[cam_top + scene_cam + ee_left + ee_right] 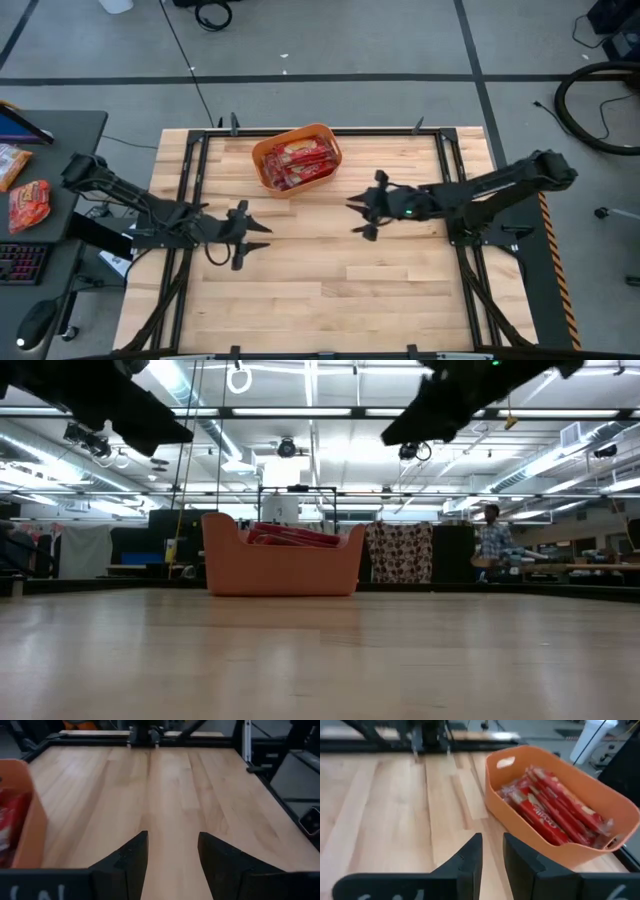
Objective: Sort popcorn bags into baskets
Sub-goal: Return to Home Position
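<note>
The orange basket (262, 162) stands on the table near its far edge, holding several red popcorn bags (300, 160) packed side by side on edge. The right wrist view shows the basket (530, 822) and its bags (550, 815) clearly. The low view shows the bags' (290, 537) tops above the basket wall (280, 565). My left gripper (262, 238) is open above the table's middle, left of centre. My right gripper (353, 219) is open, facing it from the right, nearer than the basket. Neither holds anything. Its fingers stand apart in the left wrist view (173, 845). In the right wrist view (492, 845) the gap is narrower.
A red packet and an orange-and-white one lie on the dark side table left of the workbench, beside a keyboard (20, 262). A black frame (190, 180) runs around the wooden table top. A person (490, 532) is far off in the room behind.
</note>
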Controlling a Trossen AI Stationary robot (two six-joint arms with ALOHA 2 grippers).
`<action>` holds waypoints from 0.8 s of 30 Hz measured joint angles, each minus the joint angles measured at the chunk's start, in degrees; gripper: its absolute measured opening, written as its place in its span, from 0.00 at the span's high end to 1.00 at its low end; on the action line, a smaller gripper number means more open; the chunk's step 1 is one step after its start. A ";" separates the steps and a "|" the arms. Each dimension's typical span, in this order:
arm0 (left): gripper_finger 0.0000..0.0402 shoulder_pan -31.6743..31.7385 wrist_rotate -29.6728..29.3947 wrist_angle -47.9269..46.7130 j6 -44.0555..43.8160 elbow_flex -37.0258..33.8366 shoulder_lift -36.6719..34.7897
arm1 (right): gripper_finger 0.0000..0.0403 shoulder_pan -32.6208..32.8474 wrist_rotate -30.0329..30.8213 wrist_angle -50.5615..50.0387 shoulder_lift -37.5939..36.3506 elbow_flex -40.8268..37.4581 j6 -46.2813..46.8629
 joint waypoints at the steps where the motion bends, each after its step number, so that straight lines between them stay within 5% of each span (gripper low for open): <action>1: 0.56 0.43 -0.02 -0.20 -0.02 -0.70 -1.34 | 0.80 0.62 0.64 1.16 -1.71 -1.47 0.36; 15: 0.56 6.68 -0.44 0.23 -0.84 -11.83 -21.92 | 0.80 2.46 4.40 2.91 -21.26 -16.05 5.61; 24: 0.56 7.70 -0.94 -1.11 -1.95 -17.81 -33.49 | 0.80 2.47 5.29 12.35 -28.23 -26.67 9.78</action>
